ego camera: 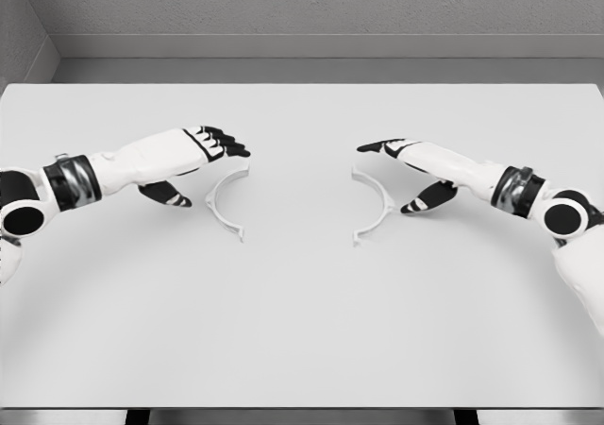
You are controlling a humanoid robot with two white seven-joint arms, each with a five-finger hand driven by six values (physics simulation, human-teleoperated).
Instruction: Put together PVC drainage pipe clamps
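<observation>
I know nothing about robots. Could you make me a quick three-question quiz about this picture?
1. True or false: the two white clamp halves are already joined into a ring.
2. How many hands show above the table?
3. Which hand is nearer the left clamp half: A, left; B, right?

Key:
1. False. The left clamp half and right clamp half lie apart with a gap between.
2. Two: left hand and right hand.
3. A.

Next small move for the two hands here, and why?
Probably close each hand on its own half. The left hand and right hand hover open beside the left clamp half and right clamp half, which lie apart on the table, so neither looks gripped.
</observation>
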